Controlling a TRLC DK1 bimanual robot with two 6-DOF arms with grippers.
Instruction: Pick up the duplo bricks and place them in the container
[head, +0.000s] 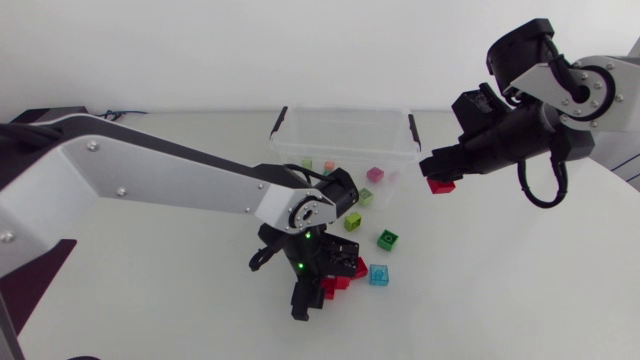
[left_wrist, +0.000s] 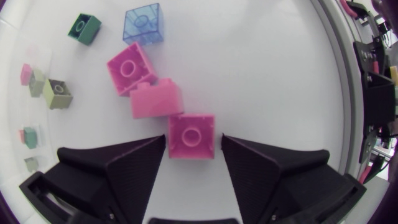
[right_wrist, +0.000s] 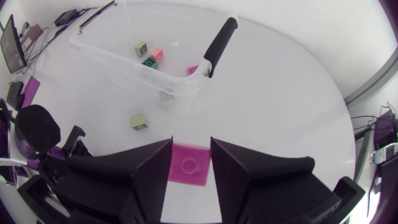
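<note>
My left gripper (head: 318, 285) is low over a cluster of red bricks (head: 340, 280) in front of the container. In the left wrist view one red brick (left_wrist: 191, 135) lies between its fingers (left_wrist: 130, 162). The fingers flank it closely and a thin gap shows on one side. Two more red bricks (left_wrist: 155, 99) lie just ahead. My right gripper (head: 438, 178) hangs right of the clear container (head: 345, 112), shut on a red brick (right_wrist: 188, 165). The container (right_wrist: 112, 59) holds several small bricks (head: 375, 174).
Loose on the table near the left gripper lie a light blue brick (head: 379, 274), a green brick (head: 388, 239) and an olive brick (head: 352, 222). The container has a black handle (right_wrist: 219, 38) at each end. Another olive brick (right_wrist: 138, 122) lies inside it.
</note>
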